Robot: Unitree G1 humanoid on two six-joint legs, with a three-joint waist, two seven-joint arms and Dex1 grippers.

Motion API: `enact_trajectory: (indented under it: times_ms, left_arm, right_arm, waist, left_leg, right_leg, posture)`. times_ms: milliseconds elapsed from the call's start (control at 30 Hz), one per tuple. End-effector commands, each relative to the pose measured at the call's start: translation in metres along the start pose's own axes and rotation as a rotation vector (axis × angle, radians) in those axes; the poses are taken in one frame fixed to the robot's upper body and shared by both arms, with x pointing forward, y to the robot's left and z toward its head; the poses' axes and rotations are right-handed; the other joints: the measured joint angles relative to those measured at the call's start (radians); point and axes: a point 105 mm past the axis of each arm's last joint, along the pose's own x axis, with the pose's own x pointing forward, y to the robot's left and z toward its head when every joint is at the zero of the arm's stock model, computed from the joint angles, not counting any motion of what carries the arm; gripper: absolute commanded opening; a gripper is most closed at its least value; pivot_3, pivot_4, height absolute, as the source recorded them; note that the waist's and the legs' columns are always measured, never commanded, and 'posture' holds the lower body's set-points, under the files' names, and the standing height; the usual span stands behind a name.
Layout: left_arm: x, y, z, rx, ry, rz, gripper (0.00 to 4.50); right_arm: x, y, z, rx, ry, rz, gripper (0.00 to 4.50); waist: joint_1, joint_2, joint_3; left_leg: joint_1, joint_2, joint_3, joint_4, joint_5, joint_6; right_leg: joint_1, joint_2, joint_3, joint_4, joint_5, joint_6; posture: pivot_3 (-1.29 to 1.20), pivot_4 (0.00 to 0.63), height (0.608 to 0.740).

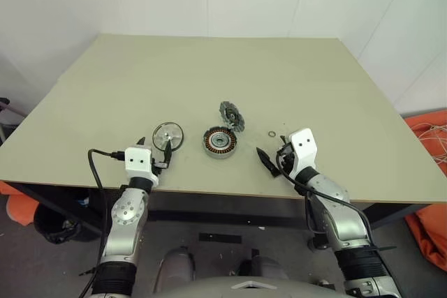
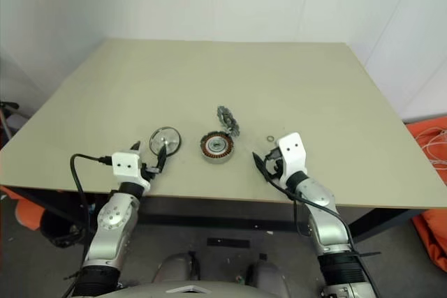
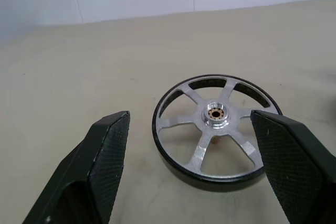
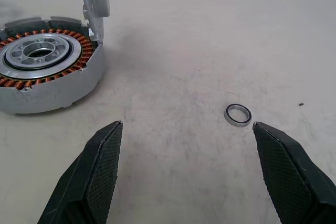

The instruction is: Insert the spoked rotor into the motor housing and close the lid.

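On the beige table (image 1: pixel 140 88) the motor housing (image 1: pixel 221 142) sits near the front edge, a short silver ring with copper windings around a dark centre. Just behind it, touching or nearly so, a small grey toothed part (image 1: pixel 231 116) stands tilted on edge — from the head views it is too small to say surely what it is. To the housing's left, apart from it, lies a shiny round wheel with silver spokes and a dark rim (image 3: pixel 217 128), flat on the table. A thin washer ring (image 4: pixel 238 114) lies to the housing's right.

The left gripper (image 1: pixel 155 150) hovers just short of the spoked wheel, fingers spread wide and empty. The right gripper (image 1: pixel 271 154) points toward the housing — its fingers also wide apart, holding nothing, the washer just beyond them.
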Motion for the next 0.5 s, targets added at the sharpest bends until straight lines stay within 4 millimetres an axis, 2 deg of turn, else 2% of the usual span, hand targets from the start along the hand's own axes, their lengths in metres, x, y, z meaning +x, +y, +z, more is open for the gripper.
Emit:
enact_trajectory:
  times_ms: [33,233,400,500]
  left_arm:
    - [0.002,-0.003,0.017,0.002,-0.063,-0.032,3.89]
    - [0.002,-0.004,0.017,-0.004,-0.064,-0.042,3.89]
    - [0.000,-0.014,0.019,0.009,-0.072,-0.091,3.89]
    - [0.000,-0.014,0.019,0.008,-0.069,-0.092,3.89]
  right_arm:
    - [0.000,-0.007,0.017,-0.019,-0.047,-0.020,4.50]
    - [-0.001,-0.008,0.017,-0.015,-0.032,-0.015,4.50]
    - [-0.001,-0.011,0.016,-0.019,-0.017,-0.025,4.50]
    - [0.004,-0.020,0.014,-0.002,0.013,-0.084,4.50]
  waist:
    - [0.000,0.000,0.000]
    - [0.000,0.000,0.000]
    - [0.000,0.000,0.000]
    - [-0.001,0.000,0.000]
  left_leg:
    - [0.000,0.000,0.000,0.000,0.000,0.000]
    - [0.000,0.000,0.000,0.000,0.000,0.000]
    - [0.000,0.000,0.000,0.000,0.000,0.000]
    - [0.000,0.000,0.000,0.000,0.000,0.000]
  right_leg:
    - [0.000,0.000,0.000,0.000,0.000,0.000]
    - [0.000,0.000,0.000,0.000,-0.001,0.002]
    - [0.000,0.000,0.000,0.000,0.000,0.000]
    - [0.000,0.000,0.000,0.000,0.000,0.000]
  posture:
    - [0.00,0.000,0.740]
    - [0.00,0.000,0.740]
    - [0.00,0.000,0.740]
    - [0.00,0.000,0.740]
